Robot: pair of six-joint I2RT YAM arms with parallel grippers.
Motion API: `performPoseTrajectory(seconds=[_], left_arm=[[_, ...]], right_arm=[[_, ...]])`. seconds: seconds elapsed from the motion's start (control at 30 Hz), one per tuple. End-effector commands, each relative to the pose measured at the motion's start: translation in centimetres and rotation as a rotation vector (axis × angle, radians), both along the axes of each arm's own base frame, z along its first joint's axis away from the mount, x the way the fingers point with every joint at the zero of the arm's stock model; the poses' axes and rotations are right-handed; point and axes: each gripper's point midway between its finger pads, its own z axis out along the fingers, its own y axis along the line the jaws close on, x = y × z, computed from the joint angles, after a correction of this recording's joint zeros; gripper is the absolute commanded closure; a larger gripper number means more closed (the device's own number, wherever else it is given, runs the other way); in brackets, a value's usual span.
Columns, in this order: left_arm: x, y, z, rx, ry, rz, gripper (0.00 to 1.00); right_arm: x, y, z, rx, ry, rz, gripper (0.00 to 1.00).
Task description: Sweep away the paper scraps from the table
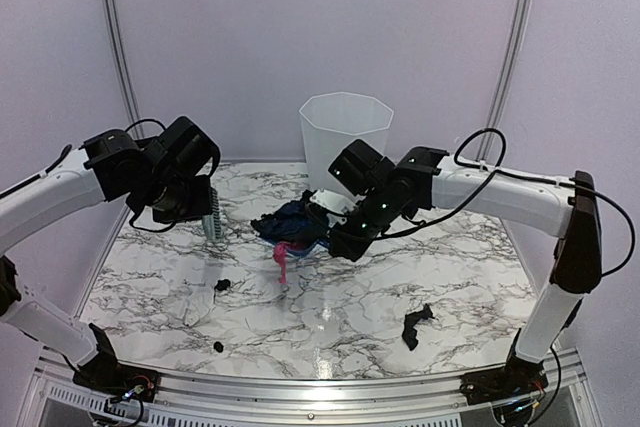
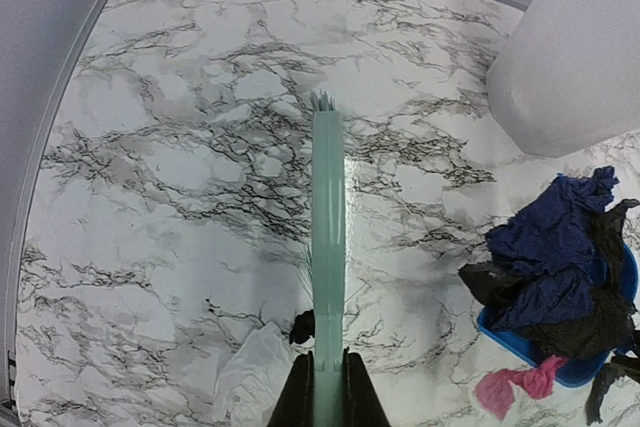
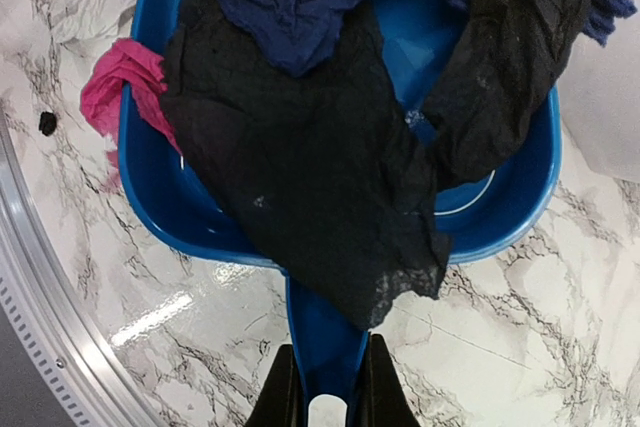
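Paper scraps (image 3: 300, 147) in navy, black and pink heap in the blue dustpan (image 3: 165, 197) at the centre of the marble table (image 1: 450, 277). They lie just ahead of the right gripper (image 3: 322, 392), whose fingers clamp the pan's handle. Left gripper (image 2: 328, 392), at upper left, is clamped on the pale green brush (image 2: 328, 227). One black scrap (image 1: 416, 325) lies loose at lower right, smaller bits (image 1: 222, 285) at lower left.

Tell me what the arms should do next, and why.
Probably swing the brush in the left gripper over to the pink scrap and push it in: it hangs over the rim of the loaded dustpan in the right gripper and could slip off.
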Motion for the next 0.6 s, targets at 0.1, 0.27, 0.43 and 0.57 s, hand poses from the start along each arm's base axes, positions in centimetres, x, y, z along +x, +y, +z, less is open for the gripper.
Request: performPoseTrajectory(seconds=[0.1,0.27,0.43,0.57], left_arm=[[-1.1,4.3,0.7,0.023,-0.027,0.086,1.00],[-1.7,5.1,0.5,0.011,-0.027,0.103,1.00],[-2.1,5.4,0.2,0.003,-0.022,0.108,1.00],[-2.3,5.5,0.1,-0.007,-0.020,0.112,1.00]], right_arm=[[0.8,1.2,5.7,0.095,-0.044,-0.052,1.00],[1.5,2.0,7.8,0.120,-0.056,-0.074,1.00],[2.3,2.5,9.6,0.137,-0.067,-0.091,1.00],[2.7,2.8,10.3,0.144,-0.066,-0.098,1.00]])
